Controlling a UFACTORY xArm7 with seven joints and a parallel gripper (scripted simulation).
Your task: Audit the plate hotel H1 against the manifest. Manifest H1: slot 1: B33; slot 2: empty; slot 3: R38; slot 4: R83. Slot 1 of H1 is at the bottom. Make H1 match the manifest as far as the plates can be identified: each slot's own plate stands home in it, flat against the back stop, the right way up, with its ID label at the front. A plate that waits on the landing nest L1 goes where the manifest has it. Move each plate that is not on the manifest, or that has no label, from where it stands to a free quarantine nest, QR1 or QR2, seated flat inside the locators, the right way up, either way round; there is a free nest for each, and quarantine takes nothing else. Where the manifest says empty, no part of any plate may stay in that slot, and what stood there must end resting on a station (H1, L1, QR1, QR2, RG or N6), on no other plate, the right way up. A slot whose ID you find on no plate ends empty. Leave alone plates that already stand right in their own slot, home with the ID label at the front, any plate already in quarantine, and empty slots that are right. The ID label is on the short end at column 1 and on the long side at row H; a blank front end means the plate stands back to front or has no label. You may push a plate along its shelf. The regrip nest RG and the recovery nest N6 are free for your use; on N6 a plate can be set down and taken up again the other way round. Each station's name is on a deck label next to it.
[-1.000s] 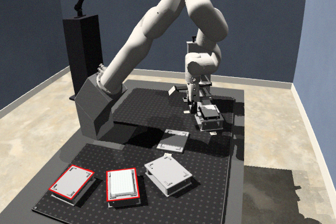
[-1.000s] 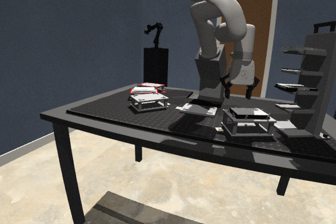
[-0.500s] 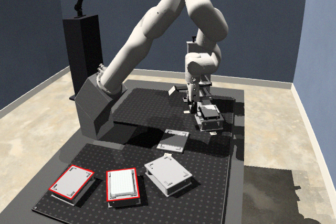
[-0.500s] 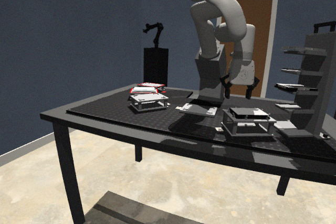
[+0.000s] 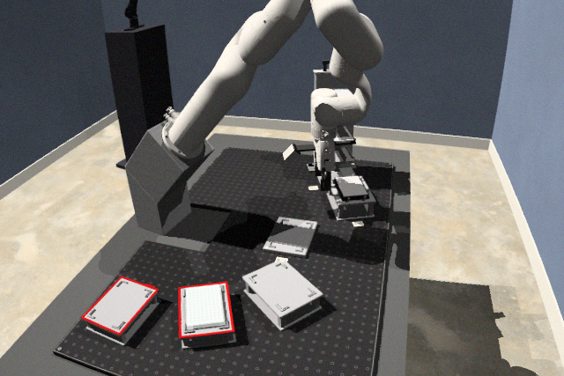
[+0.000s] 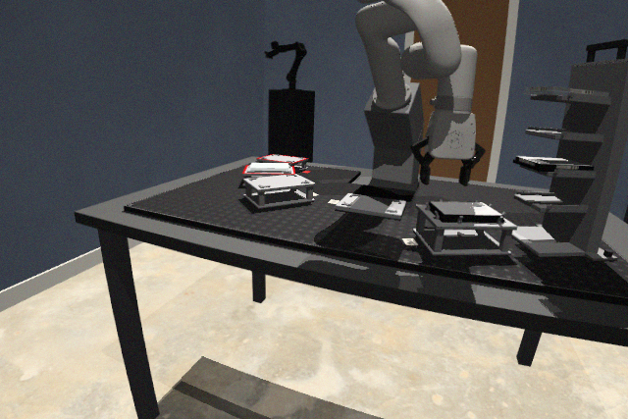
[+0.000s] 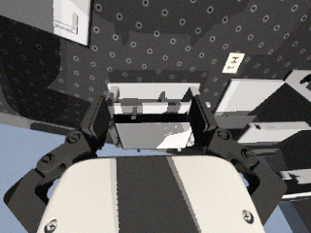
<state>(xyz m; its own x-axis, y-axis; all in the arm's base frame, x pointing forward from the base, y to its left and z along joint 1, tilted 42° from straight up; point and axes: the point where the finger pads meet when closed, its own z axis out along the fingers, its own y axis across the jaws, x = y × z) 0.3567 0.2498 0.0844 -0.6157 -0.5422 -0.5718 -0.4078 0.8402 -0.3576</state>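
My gripper (image 6: 445, 171) is open and empty. It hangs beside a dark plate (image 6: 464, 210) that lies flat on a raised nest (image 6: 464, 234) in front of the hotel H1 (image 6: 583, 150). In the wrist view the open fingers stand to either side of this plate (image 7: 153, 135) and clear of it. One hotel shelf holds a dark plate (image 6: 551, 163) that juts out at the front. The other shelves look thin, and I cannot tell what they hold. One red-framed quarantine nest holds a white plate (image 5: 204, 305). The other red-framed nest (image 5: 120, 303) is bare.
A raised grey nest (image 5: 282, 293) and a flat grey nest (image 5: 291, 235) stand bare between the quarantine nests and the hotel. The H1 deck label (image 7: 234, 63) lies on the dotted mat. A black pedestal with a small arm (image 5: 137, 80) stands behind the table.
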